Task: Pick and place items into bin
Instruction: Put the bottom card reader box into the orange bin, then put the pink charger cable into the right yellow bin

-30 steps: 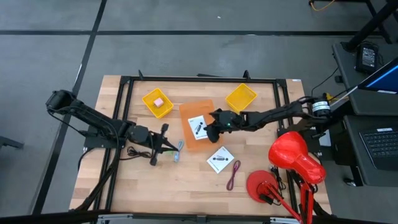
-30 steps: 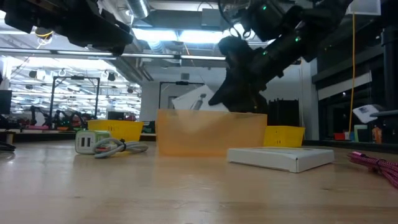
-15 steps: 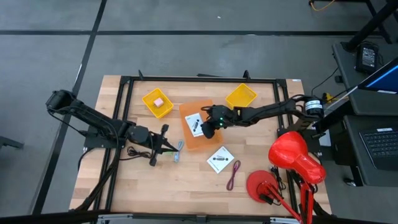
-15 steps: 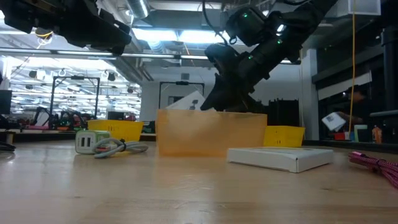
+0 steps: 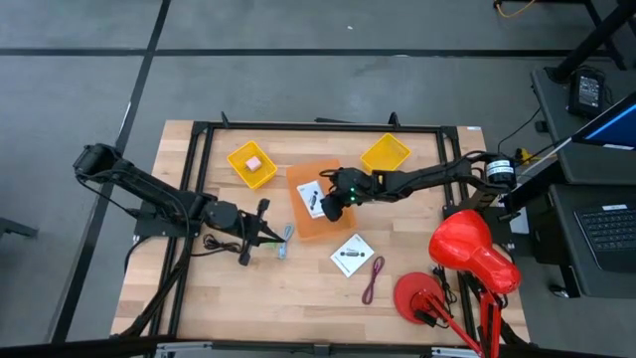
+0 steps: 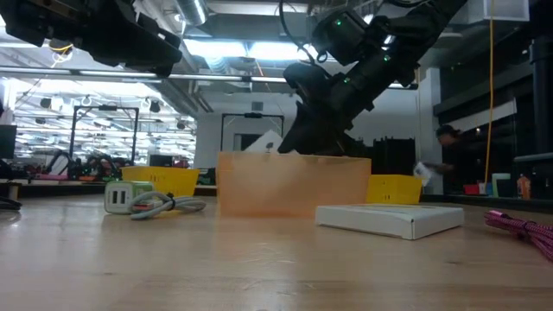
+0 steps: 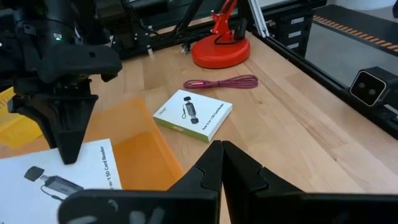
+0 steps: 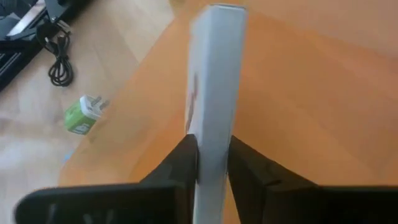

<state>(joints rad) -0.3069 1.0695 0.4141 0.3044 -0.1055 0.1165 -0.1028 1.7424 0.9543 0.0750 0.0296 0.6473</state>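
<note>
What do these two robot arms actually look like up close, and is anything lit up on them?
Both arms are dark, almost black, built of slim jointed segments. The right arm shows small green lights near its wrist and a silver ring at its base joint. The left arm looks the same but shows no lights. Each ends in two flat, dark, tapering fingers.
</note>
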